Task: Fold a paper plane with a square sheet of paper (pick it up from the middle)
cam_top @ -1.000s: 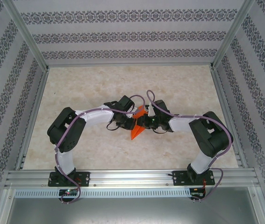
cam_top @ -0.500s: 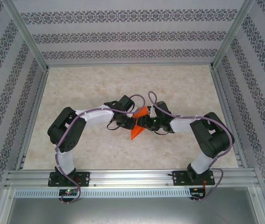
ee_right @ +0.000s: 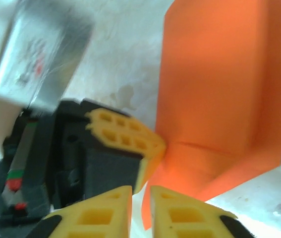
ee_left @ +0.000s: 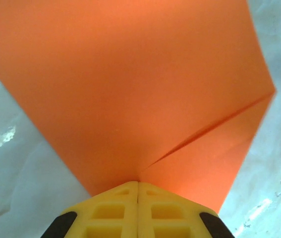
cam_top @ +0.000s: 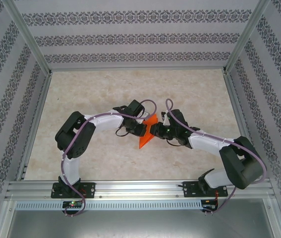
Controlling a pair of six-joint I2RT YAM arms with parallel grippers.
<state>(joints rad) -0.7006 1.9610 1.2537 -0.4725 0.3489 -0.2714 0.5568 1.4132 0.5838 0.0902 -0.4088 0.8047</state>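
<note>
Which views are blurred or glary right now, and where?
Right wrist: the left arm's housing at upper left is smeared, and the paper looks soft. Left wrist: the paper and its crease are sharp, with small glare patches on the table. Top external: evenly lit and sharp.

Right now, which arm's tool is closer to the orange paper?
Left. The left tool is shut on the orange paper, touching it. The right tool sits slightly open just at its edge.
</note>
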